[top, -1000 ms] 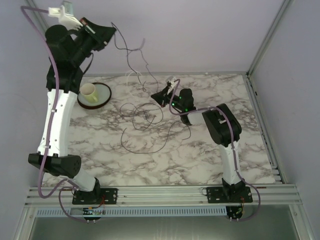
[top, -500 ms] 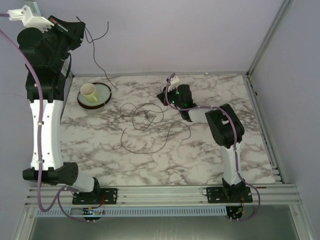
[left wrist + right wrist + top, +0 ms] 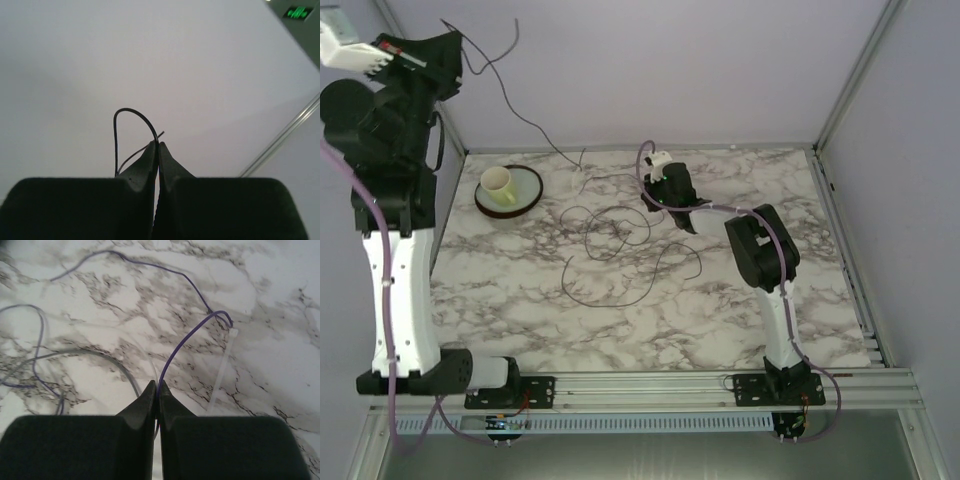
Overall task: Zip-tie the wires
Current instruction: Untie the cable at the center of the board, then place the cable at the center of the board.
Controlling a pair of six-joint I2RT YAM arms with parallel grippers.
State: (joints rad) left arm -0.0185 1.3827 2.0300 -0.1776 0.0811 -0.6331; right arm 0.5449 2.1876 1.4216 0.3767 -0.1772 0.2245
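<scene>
**Strand drawn out between two closed grippers: alignment check**

The left gripper [image 3: 158,146] is holding high above the table's [image 3: 720,320] far-left corner. Its jaws are pressing together on one thin dark strand [image 3: 115,140], which is looping just above the fingertips. From there the strand is running down and to the right, reaching the table at its far edge.

The right gripper [image 3: 157,386] is sitting low over the table near that far edge. Its jaws are also pinching shut on a strand, which looks purple in the right wrist view.

The rest of the wires [image 3: 610,235] are lying in loose loops on the table, between the plate [image 3: 525,200] with its cup [image 3: 497,182] and the right gripper. The right arm is the nearer of the two to this tangle.

A pale zip tie [image 3: 220,372] is lying flat just ahead and right of the right jaws, its long axis pointing away from them. The pinched strand is arching over to the tie's head. Whether it is passing through the head cannot be told.

Compared with one second ago:
- The left gripper is standing farther left, and the airborne strand is hanging straighter, with fewer loops.
- The right gripper is sitting lower over the table.
</scene>
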